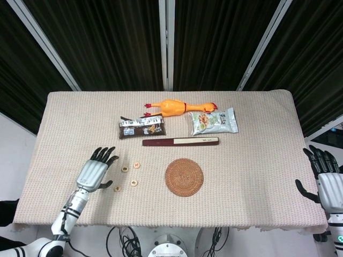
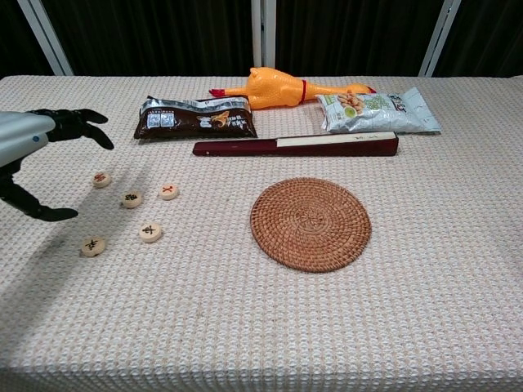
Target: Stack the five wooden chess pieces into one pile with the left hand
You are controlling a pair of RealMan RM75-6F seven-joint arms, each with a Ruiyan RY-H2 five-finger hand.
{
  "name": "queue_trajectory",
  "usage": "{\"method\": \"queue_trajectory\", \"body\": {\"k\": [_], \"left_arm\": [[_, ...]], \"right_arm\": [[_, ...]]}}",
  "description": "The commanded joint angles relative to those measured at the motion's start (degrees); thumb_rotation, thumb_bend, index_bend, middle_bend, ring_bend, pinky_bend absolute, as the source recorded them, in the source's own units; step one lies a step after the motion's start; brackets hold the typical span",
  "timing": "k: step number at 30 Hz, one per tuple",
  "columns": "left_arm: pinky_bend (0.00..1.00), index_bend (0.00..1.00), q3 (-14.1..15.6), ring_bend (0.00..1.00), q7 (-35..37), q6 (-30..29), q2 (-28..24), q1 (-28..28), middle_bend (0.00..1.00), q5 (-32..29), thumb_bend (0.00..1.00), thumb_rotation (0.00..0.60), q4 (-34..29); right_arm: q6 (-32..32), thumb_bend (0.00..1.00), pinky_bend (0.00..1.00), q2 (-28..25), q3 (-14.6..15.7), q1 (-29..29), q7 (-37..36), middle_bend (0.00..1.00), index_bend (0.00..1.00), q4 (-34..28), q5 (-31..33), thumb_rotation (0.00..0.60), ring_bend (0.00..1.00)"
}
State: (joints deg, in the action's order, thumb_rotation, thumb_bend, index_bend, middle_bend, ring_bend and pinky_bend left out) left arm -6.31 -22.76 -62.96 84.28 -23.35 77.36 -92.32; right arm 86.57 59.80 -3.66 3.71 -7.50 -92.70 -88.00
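Observation:
Several small round wooden chess pieces lie flat and apart on the left part of the cloth, among them the leftmost piece, a middle piece and the nearest piece. None rests on another. My left hand hovers just left of them, fingers spread and pointing away from me, holding nothing. In the head view its fingertips cover the leftmost piece. The chest view shows the left hand above the cloth, thumb hanging low. My right hand is open beyond the table's right edge.
A woven round coaster lies right of the pieces. Behind them are a dark snack packet, a long dark red bar, a rubber chicken and a green-white snack bag.

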Motion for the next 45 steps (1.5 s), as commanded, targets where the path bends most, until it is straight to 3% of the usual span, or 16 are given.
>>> {"method": "queue_trajectory", "body": {"k": [1, 15, 31, 45], "left_arm": [[0.00, 0.27, -0.12, 0.00, 3.76, 2.45, 2.90, -1.49, 0.00, -1.54, 0.19, 0.600, 4.35], [0.00, 0.32, -1.15, 0.00, 10.17, 6.98, 8.10, -7.01, 0.00, -1.15, 0.26, 0.600, 12.19], [0.00, 0.45, -0.59, 0.00, 9.26, 6.83, 8.01, -7.82, 0.01, -4.20, 0.28, 0.600, 12.08], [0.00, 0.47, -0.30, 0.00, 8.74, 6.85, 8.72, -8.58, 0.01, -5.76, 0.28, 0.600, 13.20]], "right_arm": [[-0.11, 0.28, 0.00, 0.24, -0.13, 0.08, 0.58, 0.00, 0.00, 0.08, 0.25, 0.600, 0.00], [-0.93, 0.28, 0.00, 0.11, -0.34, 0.39, 0.28, 0.00, 0.00, 0.03, 0.93, 0.600, 0.00], [-1.15, 0.28, 0.00, 0.01, -0.33, 0.45, 0.16, 0.00, 0.00, -0.03, 1.07, 0.600, 0.00], [-1.55, 0.28, 0.00, 0.02, -0.35, 0.58, 0.51, 0.00, 0.00, -0.15, 1.36, 0.600, 0.00]]}}
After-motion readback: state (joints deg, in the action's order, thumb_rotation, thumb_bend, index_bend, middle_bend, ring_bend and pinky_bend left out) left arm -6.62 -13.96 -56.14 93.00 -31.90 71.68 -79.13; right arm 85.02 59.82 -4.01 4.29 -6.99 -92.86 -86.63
